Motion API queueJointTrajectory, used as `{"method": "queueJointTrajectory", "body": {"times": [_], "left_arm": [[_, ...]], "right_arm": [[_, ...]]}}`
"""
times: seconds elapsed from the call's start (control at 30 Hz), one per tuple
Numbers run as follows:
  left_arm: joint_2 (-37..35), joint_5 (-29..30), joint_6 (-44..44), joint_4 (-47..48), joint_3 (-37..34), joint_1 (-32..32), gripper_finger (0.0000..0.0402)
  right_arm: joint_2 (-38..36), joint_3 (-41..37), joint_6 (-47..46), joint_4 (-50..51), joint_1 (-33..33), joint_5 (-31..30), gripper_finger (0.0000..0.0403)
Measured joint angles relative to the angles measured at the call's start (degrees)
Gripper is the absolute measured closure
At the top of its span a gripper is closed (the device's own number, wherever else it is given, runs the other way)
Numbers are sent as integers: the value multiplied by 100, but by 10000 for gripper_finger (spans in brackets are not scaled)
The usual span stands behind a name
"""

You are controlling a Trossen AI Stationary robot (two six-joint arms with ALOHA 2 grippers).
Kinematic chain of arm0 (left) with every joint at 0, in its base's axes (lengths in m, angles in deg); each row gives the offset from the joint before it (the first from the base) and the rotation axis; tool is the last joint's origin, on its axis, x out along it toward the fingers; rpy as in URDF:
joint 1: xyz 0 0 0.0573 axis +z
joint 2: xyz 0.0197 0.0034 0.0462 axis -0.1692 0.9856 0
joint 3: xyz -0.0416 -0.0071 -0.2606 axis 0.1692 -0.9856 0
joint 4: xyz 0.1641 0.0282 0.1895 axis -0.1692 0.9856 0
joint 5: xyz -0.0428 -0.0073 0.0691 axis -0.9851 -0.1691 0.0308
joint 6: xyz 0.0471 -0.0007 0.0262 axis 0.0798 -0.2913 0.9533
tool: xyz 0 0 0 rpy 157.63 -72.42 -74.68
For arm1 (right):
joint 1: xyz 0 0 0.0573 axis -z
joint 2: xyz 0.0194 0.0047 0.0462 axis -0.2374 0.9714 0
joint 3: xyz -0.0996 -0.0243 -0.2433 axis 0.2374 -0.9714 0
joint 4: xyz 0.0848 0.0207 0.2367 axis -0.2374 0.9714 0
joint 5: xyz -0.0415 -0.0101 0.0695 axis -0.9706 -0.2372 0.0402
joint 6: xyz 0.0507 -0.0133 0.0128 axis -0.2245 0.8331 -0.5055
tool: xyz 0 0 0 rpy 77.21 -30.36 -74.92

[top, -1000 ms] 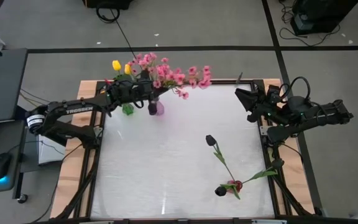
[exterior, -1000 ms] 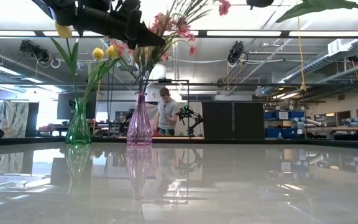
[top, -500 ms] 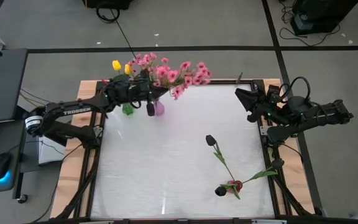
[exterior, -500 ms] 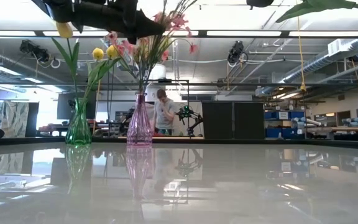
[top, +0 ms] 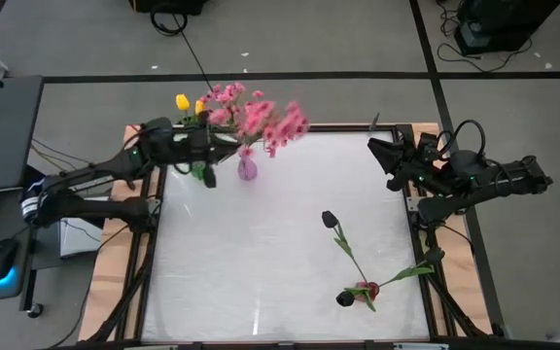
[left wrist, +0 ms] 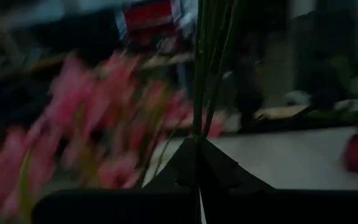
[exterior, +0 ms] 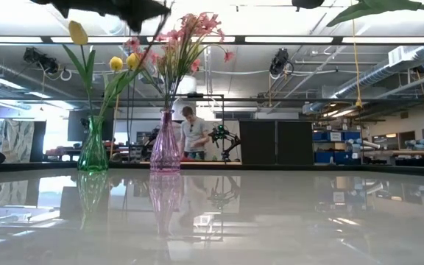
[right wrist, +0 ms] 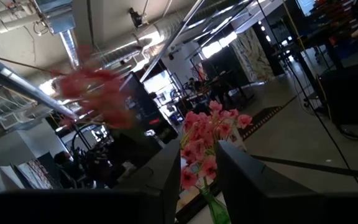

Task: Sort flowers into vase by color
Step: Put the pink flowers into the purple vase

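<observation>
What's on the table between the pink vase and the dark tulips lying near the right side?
Nothing: in the high view the white tabletop is bare between the pink vase and the nearest dark tulip.

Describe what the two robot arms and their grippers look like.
Both arms are dark, nearly black, and jointed. The left arm is long and slim, ending in a white collar at its base. The right arm is bulkier, with looping black cables over its wrist. The left gripper has two dark, wedge-shaped fingers.
</observation>
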Motion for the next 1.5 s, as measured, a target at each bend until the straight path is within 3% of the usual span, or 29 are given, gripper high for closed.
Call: {"method": "queueJointTrajectory", "body": {"times": [0.23,0.43,0.67,0.83,0.97,1.07,1.27,1.5], "left_arm": [[-183,-1088,597,-466,-62,94,393],[-356,-2061,338,-2573,-1087,266,393],[-390,-2760,511,-3193,-1729,632,393],[-397,-2752,586,-3502,-1834,684,393],[-452,-2737,170,-3693,-1836,678,393],[-475,-2480,-453,-3847,-1823,649,393],[-720,-1237,-1881,-3898,-1538,564,393],[-817,-1090,-3392,-3827,-1227,333,393]], "right_arm": [[0,0,-1,0,-1,1,289],[0,-2,0,0,1,1,289],[0,-1,0,0,1,1,289],[0,-2,1,0,1,1,289],[0,0,-1,0,-1,1,289],[0,-2,-1,0,1,1,289],[0,0,-1,0,1,1,289],[0,-2,-1,0,-1,1,289]]}}
